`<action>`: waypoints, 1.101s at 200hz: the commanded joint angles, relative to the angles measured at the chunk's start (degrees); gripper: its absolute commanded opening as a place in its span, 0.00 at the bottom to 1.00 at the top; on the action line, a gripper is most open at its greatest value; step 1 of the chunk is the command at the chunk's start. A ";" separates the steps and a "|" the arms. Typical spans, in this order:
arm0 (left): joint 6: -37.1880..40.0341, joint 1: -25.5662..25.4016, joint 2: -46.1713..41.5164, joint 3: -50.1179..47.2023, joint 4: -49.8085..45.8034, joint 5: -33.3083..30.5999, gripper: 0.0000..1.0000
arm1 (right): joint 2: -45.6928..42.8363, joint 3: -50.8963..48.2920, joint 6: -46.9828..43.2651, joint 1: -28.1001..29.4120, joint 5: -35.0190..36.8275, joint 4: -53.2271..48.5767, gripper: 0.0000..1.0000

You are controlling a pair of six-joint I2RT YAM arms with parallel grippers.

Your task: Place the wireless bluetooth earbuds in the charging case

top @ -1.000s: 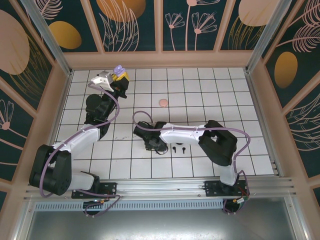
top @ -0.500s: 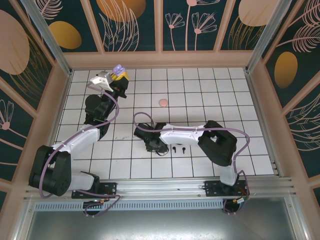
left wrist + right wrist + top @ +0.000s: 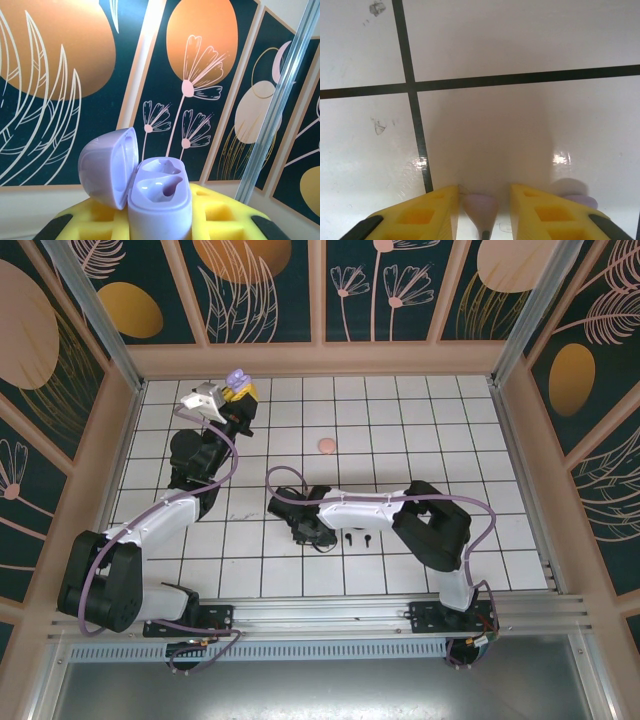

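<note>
Right hand (image 3: pixel 482 196) set low over the tiled desk (image 3: pixel 520 40), its yellow fingers (image 3: pixel 427 217) spread to either side of a lilac earbud (image 3: pixel 480 206), with a narrow gap on each side; grip not yet made. A second lilac earbud (image 3: pixel 576 199) lies just beside that hand. Left hand (image 3: pixel 160 222), held high at the far left, pinches the lilac charging case (image 3: pixel 161 200) upright, with its lid (image 3: pixel 106 169) swung open and both sockets empty. Two black earbuds (image 3: pixel 357 537) lie just right of the right hand; a pink case (image 3: pixel 327 445) sits toward the far side. The earbud is judged very light, rigid and glossy, so it may skid or flip on the slick tile. It is best held gently across the bulbous head, stem left free for seating
</note>
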 commanded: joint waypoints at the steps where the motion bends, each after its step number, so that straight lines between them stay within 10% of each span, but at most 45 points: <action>1: -1.08 -0.10 -0.34 -0.50 3.41 0.54 0.00 | 2.52 -0.56 0.85 1.05 -0.34 -0.24 0.30; 128: -1.83 -0.05 -0.01 -0.66 5.22 2.98 0.00 | -2.12 -1.56 0.46 0.61 3.73 0.55 0.15; 220: 2.92 -0.16 1.97 -5.32 16.60 14.01 0.00 | -18.84 2.10 -15.37 -13.16 7.49 5.62 0.14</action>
